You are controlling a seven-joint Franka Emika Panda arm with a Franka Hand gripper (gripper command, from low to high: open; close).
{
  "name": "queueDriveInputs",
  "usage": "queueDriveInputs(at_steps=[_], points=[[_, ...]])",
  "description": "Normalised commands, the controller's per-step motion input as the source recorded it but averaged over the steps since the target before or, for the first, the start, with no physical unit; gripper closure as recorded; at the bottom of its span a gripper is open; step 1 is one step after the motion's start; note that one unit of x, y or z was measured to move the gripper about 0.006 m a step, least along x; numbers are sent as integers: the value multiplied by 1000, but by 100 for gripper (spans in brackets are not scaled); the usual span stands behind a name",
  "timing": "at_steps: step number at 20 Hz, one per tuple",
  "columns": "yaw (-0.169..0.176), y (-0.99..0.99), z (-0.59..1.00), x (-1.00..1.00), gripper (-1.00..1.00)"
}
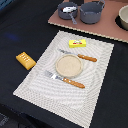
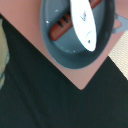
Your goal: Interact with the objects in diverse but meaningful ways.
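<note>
No claw visible, its state impossible to tell; white fish over red-brown sausage in grey saucepan.

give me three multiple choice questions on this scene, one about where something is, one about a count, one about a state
1. Where does the yellow butter block lie?
A. on the striped placemat, toward its far edge
B. inside a grey pan
C. on the round plate

2. How many orange-handled utensils flank the plate?
A. one
B. two
C. four

3. What does the grey saucepan under the wrist camera hold?
A. nothing
B. only bread
C. a white fish lying across a sausage

Answers:
1 A: the butter block sits on the placemat beyond the plate.
2 B: a knife and a fork lie either side of the plate.
3 C: in the wrist view the white fish overlaps the sausage inside the saucepan.
</note>
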Motion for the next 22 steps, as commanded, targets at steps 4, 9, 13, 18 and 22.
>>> queueDriveInputs(at_steps=[4,9,13,18,22], points=[[0,-901,0,371,-100],[0,-894,0,341,-100],[0,-929,-7,182,-100],[-4,-920,-79,67,-100],[-36,-847,-54,0,-100]])
